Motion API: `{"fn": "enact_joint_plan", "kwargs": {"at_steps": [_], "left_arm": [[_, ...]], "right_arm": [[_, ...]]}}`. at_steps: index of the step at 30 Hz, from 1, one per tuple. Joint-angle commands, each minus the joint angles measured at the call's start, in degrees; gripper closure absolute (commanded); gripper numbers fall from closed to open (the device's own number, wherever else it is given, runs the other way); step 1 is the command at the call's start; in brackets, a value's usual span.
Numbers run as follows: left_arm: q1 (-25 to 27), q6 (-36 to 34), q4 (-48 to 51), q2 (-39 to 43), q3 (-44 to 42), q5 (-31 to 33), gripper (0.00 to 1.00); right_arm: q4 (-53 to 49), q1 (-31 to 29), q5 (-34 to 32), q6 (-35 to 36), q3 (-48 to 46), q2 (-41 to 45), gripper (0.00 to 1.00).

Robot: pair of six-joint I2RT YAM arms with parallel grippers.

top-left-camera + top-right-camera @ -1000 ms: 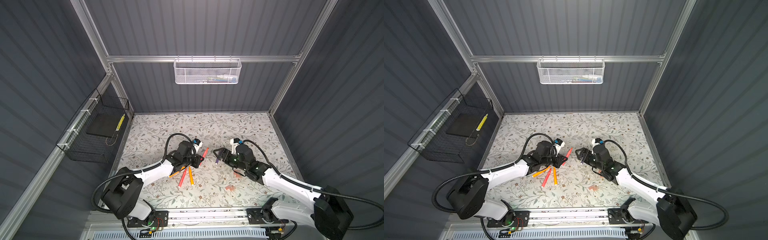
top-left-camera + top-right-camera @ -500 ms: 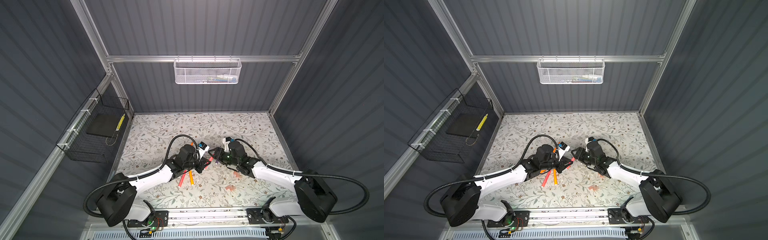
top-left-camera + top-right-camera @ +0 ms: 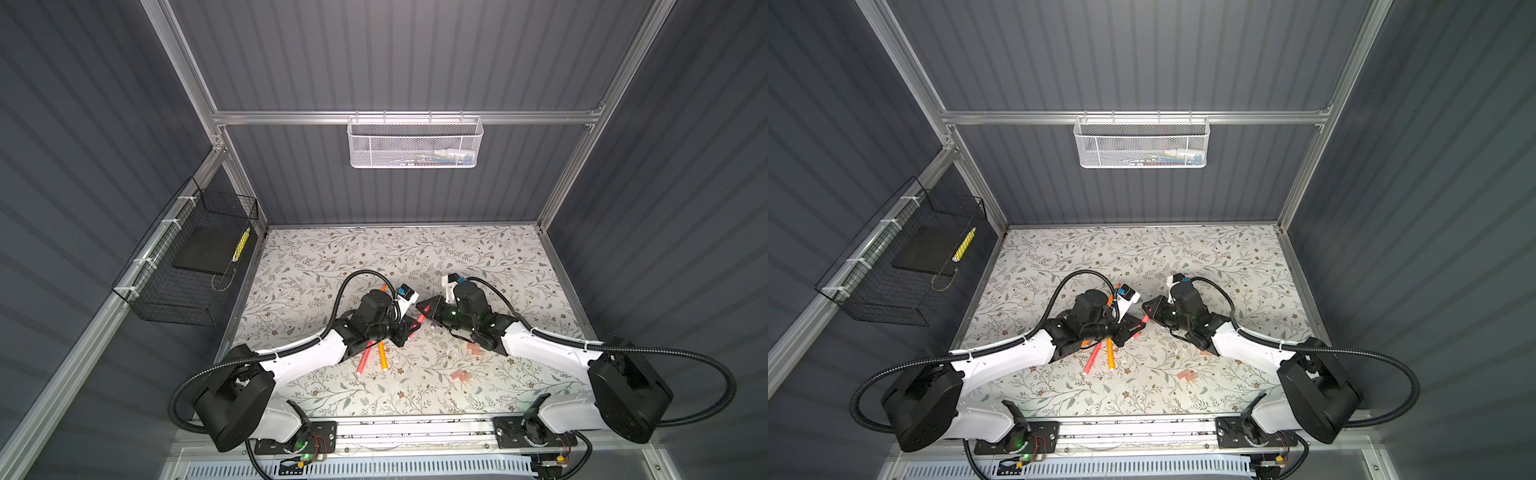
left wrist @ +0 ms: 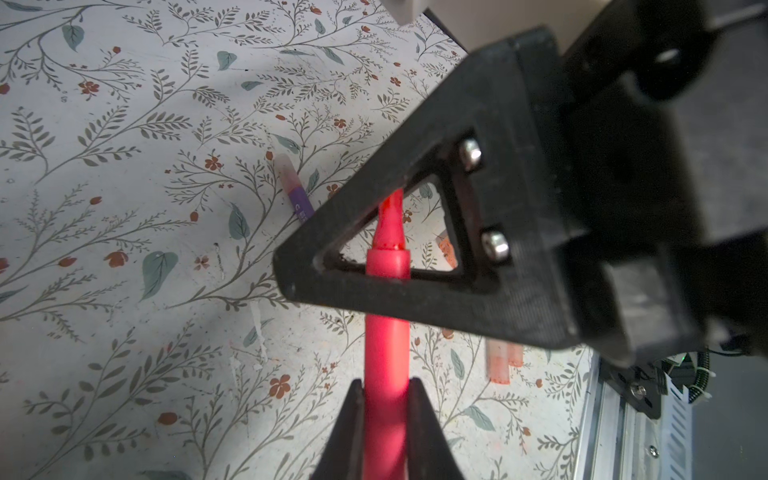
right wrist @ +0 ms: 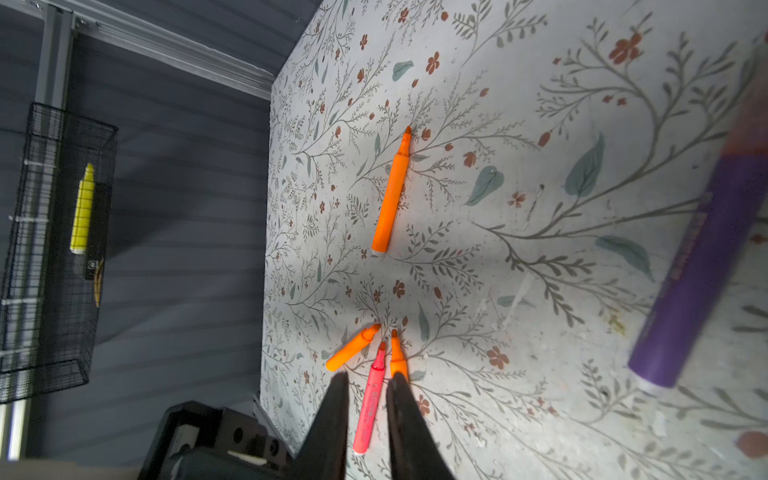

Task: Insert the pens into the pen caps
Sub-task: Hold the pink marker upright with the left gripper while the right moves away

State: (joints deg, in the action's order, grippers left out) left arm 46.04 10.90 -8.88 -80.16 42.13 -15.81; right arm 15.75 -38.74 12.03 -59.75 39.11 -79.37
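Red-pink pen (image 4: 384,340) | left gripper (image 4: 385,384) clamped on it; right gripper (image 5: 370,377) closed, contents unclear

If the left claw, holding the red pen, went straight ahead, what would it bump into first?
Most likely the right claw: its black triangular finger lies across the red pen that the left claw holds out in front. The pen's tip shows through that finger's opening; exact depth is unclear.
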Motion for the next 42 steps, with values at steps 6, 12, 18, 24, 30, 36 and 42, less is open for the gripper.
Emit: {"fn": "enact_joint_plan", "kwargs": {"at_steps": [6,12,18,24,30,36,42], "left_arm": [[0.1,-0.6,0.1,-1.18,0.88,-0.58,0.86],[0.05,-0.57,-0.02,-1.72,1.07,-1.06,0.73],[0.1,-0.43,-0.49,-0.88,0.48,-0.81,0.73],[0.1,-0.47,-0.23,-0.62,0.51,-0.9,0.87],[0.01,0.63,-0.43,-0.38,0.23,1.04,1.0],[-1.76,4.17,-1.3,1.31,-1.92,10.5,1.0],[-2.71,8.25,-1.48,6.24,-5.23,20.78,1.0]], "right_arm": [[1.73,-0.7,0.25,-0.74,0.21,-0.54,0.95],[3.47,-0.91,0.01,-1.87,-1.15,0.62,0.96],[7.05,-1.51,1.07,-3.47,-2.27,-0.12,0.98],[9.37,-1.9,1.56,-4.71,-2.8,-0.78,0.99],[9.22,-1.97,1.08,-4.34,-3.2,0.13,0.8],[-10.2,-2.56,-5.43,2.08,-1.26,9.27,0.41],[-27.67,-5.53,-16.1,5.37,-4.52,25.29,0.35]]}}
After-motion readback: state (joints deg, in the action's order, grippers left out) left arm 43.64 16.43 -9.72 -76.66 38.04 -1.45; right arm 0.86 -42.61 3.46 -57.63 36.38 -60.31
